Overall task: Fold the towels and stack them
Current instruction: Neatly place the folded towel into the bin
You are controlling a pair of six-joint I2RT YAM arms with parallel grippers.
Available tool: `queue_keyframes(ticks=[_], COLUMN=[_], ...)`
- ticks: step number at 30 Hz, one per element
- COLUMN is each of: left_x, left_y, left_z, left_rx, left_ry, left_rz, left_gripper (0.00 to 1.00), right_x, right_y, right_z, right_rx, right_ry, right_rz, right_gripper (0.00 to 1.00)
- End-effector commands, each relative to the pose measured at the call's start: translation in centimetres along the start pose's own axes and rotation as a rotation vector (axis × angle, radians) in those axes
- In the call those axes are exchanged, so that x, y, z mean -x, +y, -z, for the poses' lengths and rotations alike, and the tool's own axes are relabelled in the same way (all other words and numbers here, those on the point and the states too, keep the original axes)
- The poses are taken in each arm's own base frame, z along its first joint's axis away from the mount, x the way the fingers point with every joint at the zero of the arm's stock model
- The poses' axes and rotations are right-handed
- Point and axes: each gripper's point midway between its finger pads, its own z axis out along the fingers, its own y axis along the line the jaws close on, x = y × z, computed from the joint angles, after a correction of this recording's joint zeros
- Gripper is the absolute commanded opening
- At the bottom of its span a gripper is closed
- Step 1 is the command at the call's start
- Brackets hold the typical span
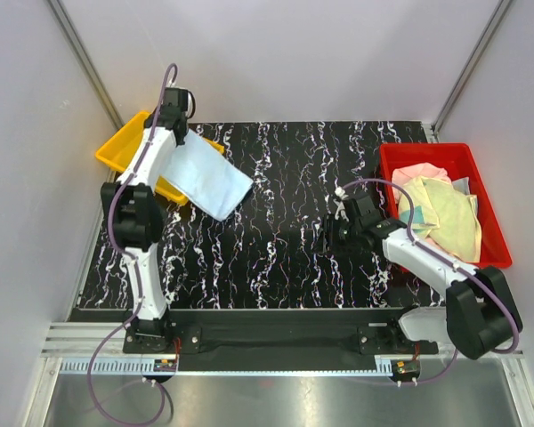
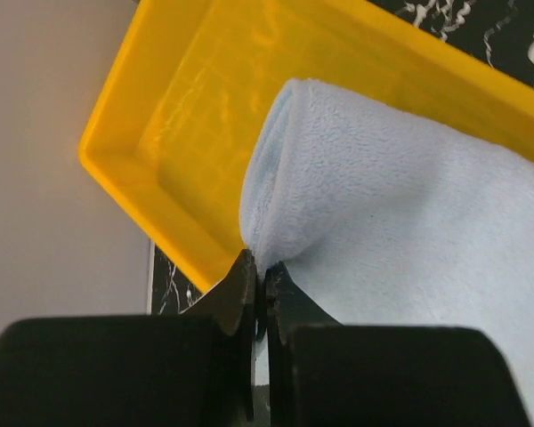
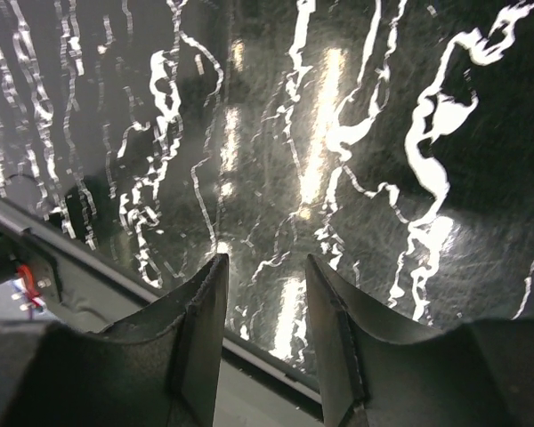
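A folded light blue towel [image 1: 209, 176] hangs from my left gripper [image 1: 180, 131], one end over the yellow tray [image 1: 116, 149], the other reaching the black marbled table [image 1: 285, 231]. In the left wrist view the left gripper [image 2: 260, 267] is shut on the blue towel [image 2: 400, 222] at its folded edge, above the yellow tray [image 2: 160, 133]. My right gripper [image 1: 331, 233] is open and empty, low over the table's middle; in the right wrist view the right gripper [image 3: 265, 276] has only bare table [image 3: 338, 133] between its fingers. Pink and yellow towels [image 1: 440, 209] lie in the red bin [image 1: 481, 169].
The yellow tray stands at the table's back left corner, partly off the table's edge. The red bin stands at the right edge. A metal rail [image 1: 285, 331] runs along the near edge; grey walls enclose the sides and back.
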Motion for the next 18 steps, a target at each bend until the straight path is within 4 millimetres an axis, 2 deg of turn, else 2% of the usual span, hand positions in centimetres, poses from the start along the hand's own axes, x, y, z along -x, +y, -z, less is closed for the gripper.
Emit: queue_keyframes(ticks=[1, 2, 3, 5, 6, 7, 8, 10, 12, 14, 15, 18], left_x=[2.3, 3.1, 2.4, 3.0, 2.7, 3.1, 2.5, 2.9, 2.2, 2.4, 2.0, 1.5], left_y=[2.8, 3.4, 3.3, 3.8, 4.0, 4.1, 4.1, 4.4, 5.0, 4.9, 6.2, 7.2], left_z=[-2.5, -2.7, -4.2, -4.9, -5.7, -6.0, -6.5, -7.1, -7.9, -8.4, -9.3, -10.7], left_rx=[0.112, 0.124, 0.129, 0.163, 0.166, 0.171, 0.173, 0.171, 0.21, 0.21, 0.228, 0.223], left_ry=[-0.059, -0.076, -0.057, -0.076, -0.07, -0.093, -0.087, -0.124, -0.122, -0.133, -0.124, -0.115], left_rz=[0.027, 0.036, 0.03, 0.039, 0.046, 0.066, 0.07, 0.106, 0.114, 0.127, 0.148, 0.17], left_gripper=[0.0, 0.0, 0.0, 0.0, 0.0, 0.0, 0.0, 0.0, 0.0, 0.0, 0.0, 0.0], right_x=[2.9, 3.1, 3.6, 3.9, 4.1, 4.1, 4.2, 4.2, 4.3, 4.7, 4.7, 4.8], right_y=[0.8, 0.8, 0.9, 0.7, 0.5, 0.5, 0.5, 0.4, 0.6, 0.7, 0.7, 0.7], right_z=[-0.1, -0.2, -0.4, -0.9, -1.2, -1.4, -1.6, -2.0, -2.5, -2.7, -2.9, -3.5], right_rx=[-0.001, -0.001, 0.001, -0.008, -0.017, -0.017, -0.016, -0.012, -0.004, -0.004, -0.004, -0.004], right_ry=[-0.081, -0.086, -0.096, -0.1, -0.1, -0.098, -0.098, -0.087, -0.078, -0.079, -0.074, -0.059], right_rz=[0.066, 0.07, 0.08, 0.082, 0.08, 0.077, 0.077, 0.072, 0.071, 0.073, 0.072, 0.071], right_gripper=[0.47, 0.47, 0.48, 0.47, 0.46, 0.46, 0.46, 0.46, 0.46, 0.46, 0.46, 0.46])
